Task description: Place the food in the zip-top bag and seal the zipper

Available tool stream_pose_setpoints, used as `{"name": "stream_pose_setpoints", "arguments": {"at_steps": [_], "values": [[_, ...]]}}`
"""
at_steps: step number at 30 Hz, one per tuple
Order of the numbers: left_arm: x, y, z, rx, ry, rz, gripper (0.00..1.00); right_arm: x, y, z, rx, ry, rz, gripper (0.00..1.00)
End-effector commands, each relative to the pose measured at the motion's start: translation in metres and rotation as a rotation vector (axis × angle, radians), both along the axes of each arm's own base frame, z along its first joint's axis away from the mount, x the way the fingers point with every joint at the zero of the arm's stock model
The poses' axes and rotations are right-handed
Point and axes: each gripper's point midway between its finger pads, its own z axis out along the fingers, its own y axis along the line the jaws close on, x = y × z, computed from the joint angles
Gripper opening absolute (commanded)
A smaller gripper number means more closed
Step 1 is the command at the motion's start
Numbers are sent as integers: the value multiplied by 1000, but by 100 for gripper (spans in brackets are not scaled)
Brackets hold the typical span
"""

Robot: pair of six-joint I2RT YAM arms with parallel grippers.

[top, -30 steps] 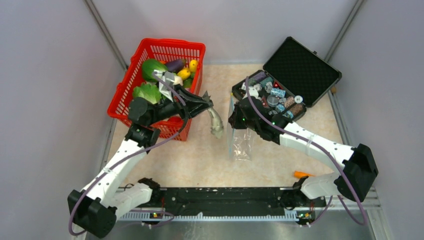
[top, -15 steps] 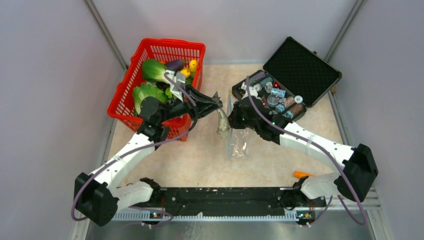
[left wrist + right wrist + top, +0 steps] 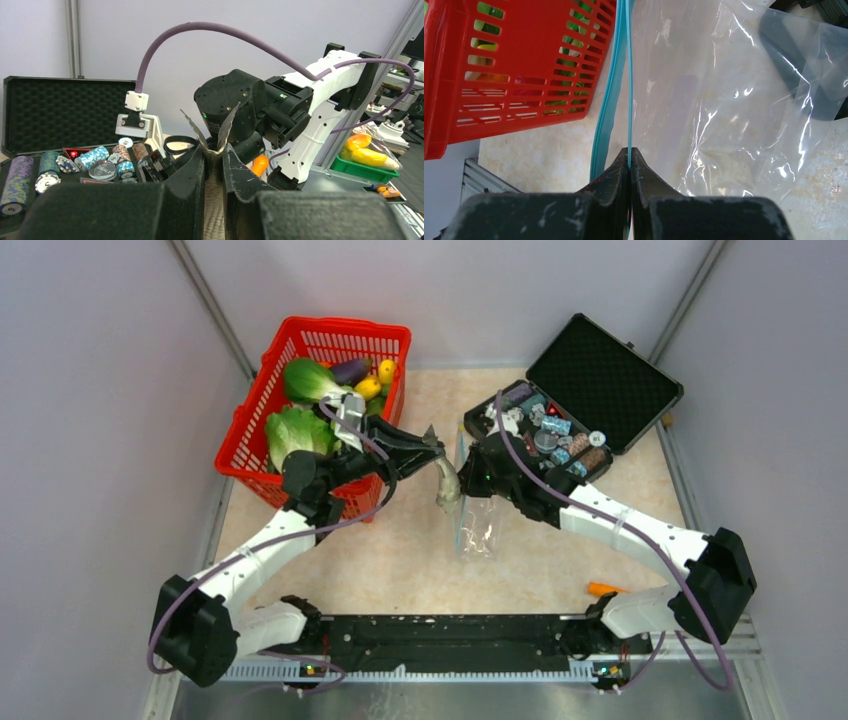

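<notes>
While the right hand (image 3: 629, 150) pinches one lip of the zipper (image 3: 616, 75), holding the zip-top bag (image 3: 724, 100) up at mid-bench (image 3: 400, 560), the left hand (image 3: 214, 150) grips a grey toy fish (image 3: 446, 485) by its tail beside the narrow mouth. Centre the fish over that gap and lower it before releasing.

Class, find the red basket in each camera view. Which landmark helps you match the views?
Top external: the red basket is in the upper left of the picture.
Left wrist: not in it.
Right wrist: upper left corner, left of the zipper.
Shared landmark: the zip-top bag lies right of the basket in both views.
</notes>
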Motion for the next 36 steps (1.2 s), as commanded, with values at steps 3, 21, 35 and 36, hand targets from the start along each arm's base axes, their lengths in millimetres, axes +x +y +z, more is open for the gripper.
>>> {"name": "stream_pose_setpoints", "arguments": {"at_steps": [3,21,35,36], "values": [[-18,19,22,-80,-95,76,0,12,-5,18,110,6,-77,0],[-15,15,12,-101,-124,88,0,9,7,41,221,33,-46,0],[18,17,-30,164,-165,297,0,4,2,55,233,2,-23,0],[20,17,-30,166,-168,305,0,3,3,57,239,1,-15,0]]}}
